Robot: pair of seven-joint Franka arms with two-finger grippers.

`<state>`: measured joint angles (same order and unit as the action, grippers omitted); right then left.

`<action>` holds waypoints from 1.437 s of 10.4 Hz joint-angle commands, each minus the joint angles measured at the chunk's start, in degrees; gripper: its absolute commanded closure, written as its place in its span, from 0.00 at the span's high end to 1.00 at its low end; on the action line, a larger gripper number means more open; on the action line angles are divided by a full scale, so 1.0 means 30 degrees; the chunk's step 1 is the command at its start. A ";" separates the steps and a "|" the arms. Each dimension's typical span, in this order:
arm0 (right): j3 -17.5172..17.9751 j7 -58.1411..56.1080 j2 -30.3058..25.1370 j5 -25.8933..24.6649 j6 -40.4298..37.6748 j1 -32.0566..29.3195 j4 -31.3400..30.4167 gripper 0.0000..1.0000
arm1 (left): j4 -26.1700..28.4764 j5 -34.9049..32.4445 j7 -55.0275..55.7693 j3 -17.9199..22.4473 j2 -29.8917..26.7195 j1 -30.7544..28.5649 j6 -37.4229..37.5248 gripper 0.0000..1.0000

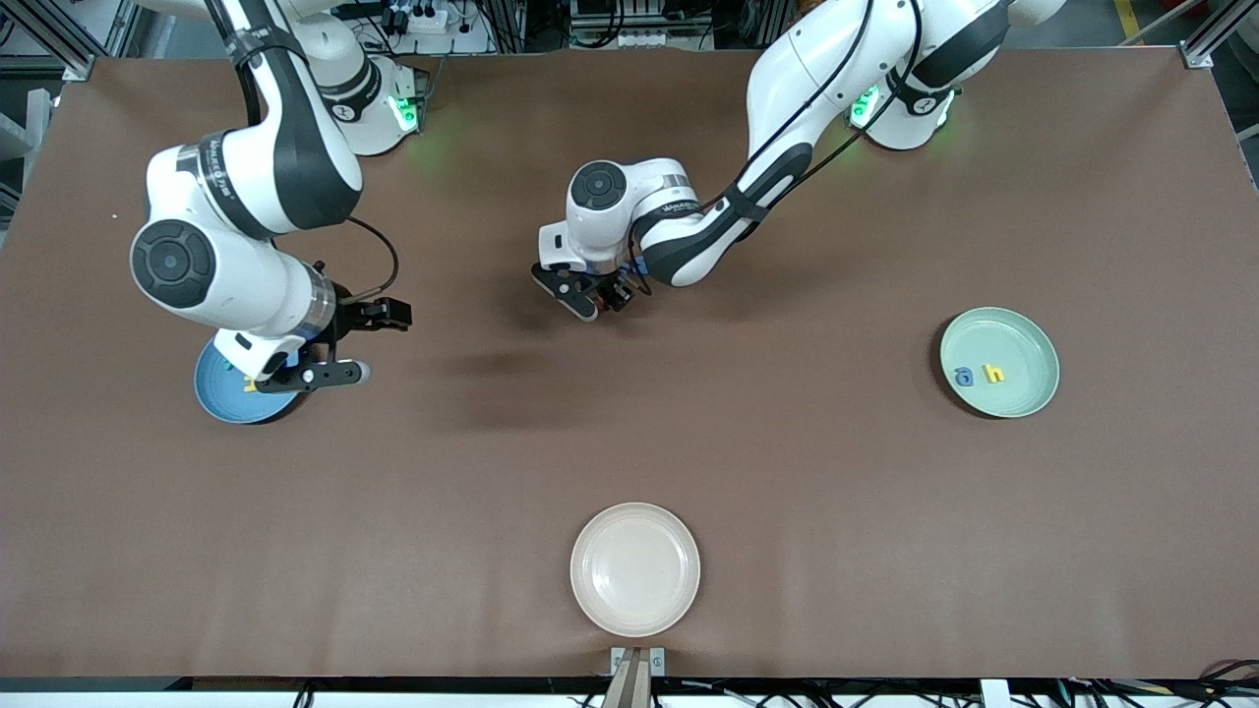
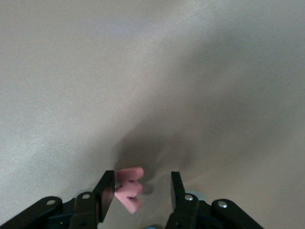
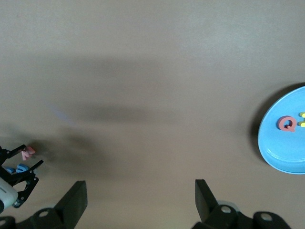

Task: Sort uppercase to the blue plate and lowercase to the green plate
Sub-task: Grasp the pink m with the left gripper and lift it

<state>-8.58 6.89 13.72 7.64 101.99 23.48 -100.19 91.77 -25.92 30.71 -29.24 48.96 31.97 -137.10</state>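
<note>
The red w [image 2: 128,190] sits inside the left claw [image 2: 142,183], over bare tabletop [image 1: 787,492] in the middle, between the two arms' bases. The claw is not clamped on it.

As a small letter it belongs on the green plate [image 1: 1023,329], which lies well apart from it toward the left arm's end and already holds the a [image 1: 964,377] and h [image 1: 993,373]. The left arm is the nearer one, so the coming move is likely a carry sideways along the tabletop to that plate.

The right claw [image 1: 379,344] waits spread wide and empty over the edge of the blue plate [image 1: 221,403], where the Q [image 3: 286,124] lies.
</note>
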 commanded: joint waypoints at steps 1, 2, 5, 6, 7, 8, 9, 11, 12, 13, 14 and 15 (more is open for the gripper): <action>0.0076 0.0342 -0.0356 0.0119 -0.0333 -0.0003 -0.0002 1.00 | -0.0386 -0.0355 -0.0248 0.0197 0.0350 0.0153 0.0115 0.56; 0.0105 0.0342 -0.0356 0.0119 -0.0362 -0.0003 -0.0002 1.00 | -0.0357 -0.0385 -0.0219 0.0226 0.0409 0.0154 0.0115 0.56; 0.0105 0.0371 -0.0327 0.0119 -0.0363 -0.0003 -0.0002 1.00 | -0.0357 -0.0472 -0.0248 0.0226 0.0497 0.0154 0.0115 0.45; 0.0134 0.0371 -0.0327 0.0119 -0.0363 -0.0003 0.0027 1.00 | -0.0357 -0.0502 -0.0248 0.0342 0.0497 0.0183 0.0115 0.28; 0.0221 0.0371 -0.0356 0.0119 -0.0363 -0.0003 0.0027 1.00 | -0.0299 -0.0502 -0.0190 0.0430 0.0526 0.0183 0.0115 0.00; 0.0280 0.0371 -0.0356 0.0119 -0.0363 -0.0003 0.0027 1.00 | -0.0240 -0.0502 -0.0131 0.0431 0.0498 0.0183 0.0144 0.00; 0.0281 0.0371 -0.0356 0.0119 -0.0363 -0.0003 0.0027 1.00 | -0.0210 -0.0502 -0.0102 0.0489 0.0497 0.0183 0.0203 0.00; 0.0281 0.0371 -0.0356 0.0119 -0.0392 -0.0003 0.0143 1.00 | -0.0443 -0.0241 -0.0218 0.0519 -0.0346 -0.0079 0.1979 0.00; 0.0310 0.0371 -0.0356 0.0119 -0.0392 -0.0003 0.0144 1.00 | -0.0444 -0.0036 -0.0103 0.0490 -0.1367 -0.0400 0.3092 0.00; 0.0310 0.0400 -0.0327 0.0119 -0.0392 -0.0003 0.0144 1.00 | -0.0444 0.0982 -0.0218 0.0403 -0.2422 -0.1157 0.4264 0.00; 0.0339 0.0400 -0.0327 0.0148 -0.0508 -0.0003 0.0144 1.00 | -0.0415 0.2123 -0.0306 0.0402 -0.3912 -0.2006 0.5320 0.00; 0.0687 0.0429 -0.0327 0.0148 -0.0567 0.0026 0.0144 1.00 | -0.0415 0.2918 -0.0800 0.0402 -0.5174 -0.2942 0.6780 0.00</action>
<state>-7.72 6.92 13.70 7.65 101.44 23.53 -99.72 88.03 -21.31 30.46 -28.11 41.76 27.01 -122.43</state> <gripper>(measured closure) 0.000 0.722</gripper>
